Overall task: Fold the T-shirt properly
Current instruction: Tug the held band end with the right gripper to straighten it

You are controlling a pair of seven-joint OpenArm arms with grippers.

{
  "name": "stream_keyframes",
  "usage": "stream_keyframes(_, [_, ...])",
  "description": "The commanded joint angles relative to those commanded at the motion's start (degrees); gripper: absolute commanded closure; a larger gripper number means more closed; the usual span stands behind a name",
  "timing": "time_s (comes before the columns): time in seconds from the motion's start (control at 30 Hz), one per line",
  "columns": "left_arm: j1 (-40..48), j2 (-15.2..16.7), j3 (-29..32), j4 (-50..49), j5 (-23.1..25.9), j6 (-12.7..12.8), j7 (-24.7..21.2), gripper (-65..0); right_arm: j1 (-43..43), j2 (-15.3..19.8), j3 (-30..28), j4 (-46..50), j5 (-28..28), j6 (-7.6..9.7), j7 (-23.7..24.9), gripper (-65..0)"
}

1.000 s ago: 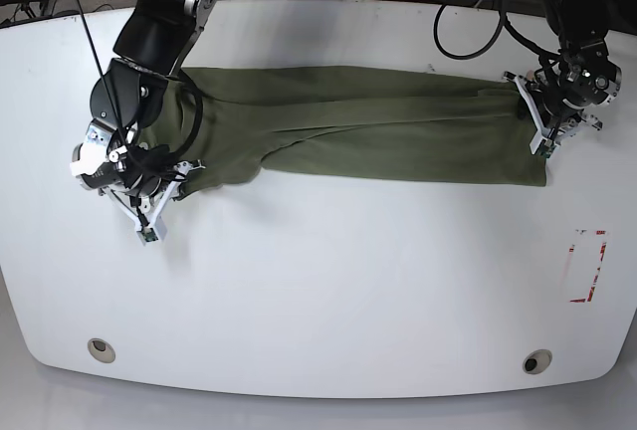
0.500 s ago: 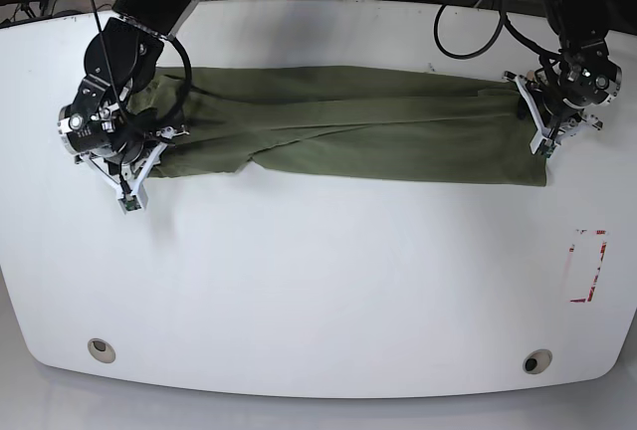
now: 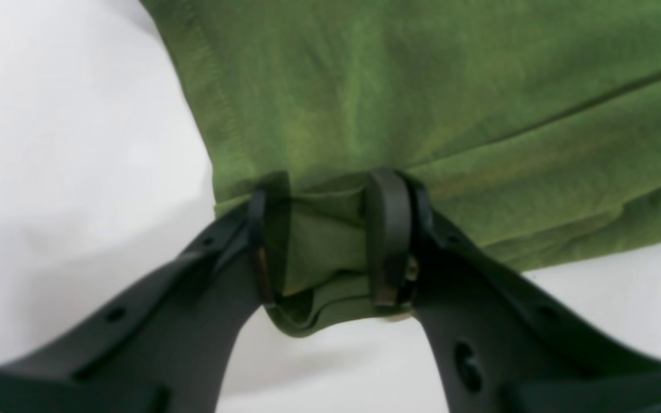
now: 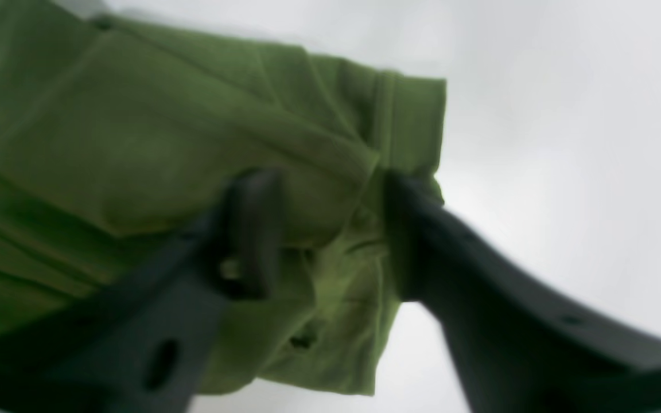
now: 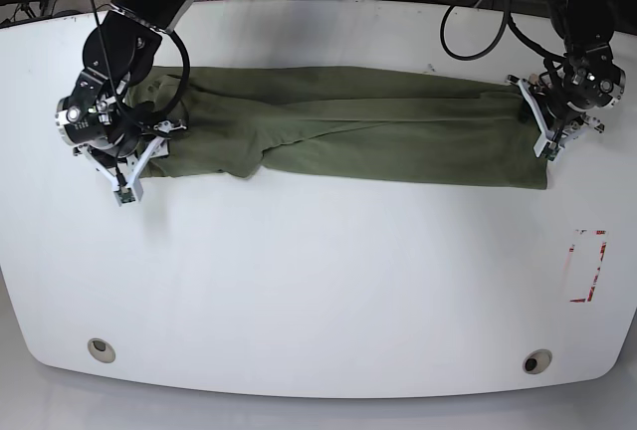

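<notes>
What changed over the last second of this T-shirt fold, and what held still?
The right gripper, clamped on the T-shirt, carried its end outward toward the base view's left and slightly up, pulling the bunched cloth straighter. The left gripper stayed put, gripping the opposite end at the base view's right. The table looks unchanged.

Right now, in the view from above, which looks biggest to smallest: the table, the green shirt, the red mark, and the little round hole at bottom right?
1. table
2. T-shirt
3. red mark
4. round hole

All lie flat on one surface, so the ranking is fair.
</notes>
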Motion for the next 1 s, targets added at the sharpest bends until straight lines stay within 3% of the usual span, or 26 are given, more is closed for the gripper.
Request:
stream_keyframes(0.1, [0.00,0.09,-0.18,0.09,0.00,0.00,0.00,-19.7,-1.14,-1.05,-0.09,3.60,6.33,0.00,-2.81,-41.5])
stream_keyframes(0.27, [-0.09,0.09,-0.26,0.88,0.00,0.00,0.00,-19.7,-2.37,-2.73,-0.09,4.04,12.92,0.00,-3.08,-41.4])
stream_keyframes(0.47, [-0.09,0.18,-0.35,1.41,-0.09,0.00,0.00,-19.7,-3.69,-4.31,-0.18,-1.05,12.92,0.00,-2.29,-36.9])
stream_keyframes(0.63, [-0.09,0.26,-0.35,1.67,-0.09,0.00,0.00,-19.7,-4.66,-4.04,-2.81,-7.38,12.92,0.00,2.02,-21.1])
stream_keyframes(0.7, [-0.18,0.35,-0.44,1.67,-0.18,0.00,0.00,-19.7,-5.36,-3.78,-3.25,-8.53,12.22,0.00,3.52,-17.9])
stream_keyframes(0.87, [-1.85,1.32,-1.23,2.81,-2.90,0.00,0.26,-19.7,-5.89,-3.34,-3.43,-10.46,9.93,0.00,5.27,-18.5])
stream_keyframes(1.0, [-2.55,1.41,-5.19,3.78,-8.70,0.00,4.66,-19.9,-5.98,-3.34,-3.43,-11.60,9.32,0.00,5.71,-18.5])
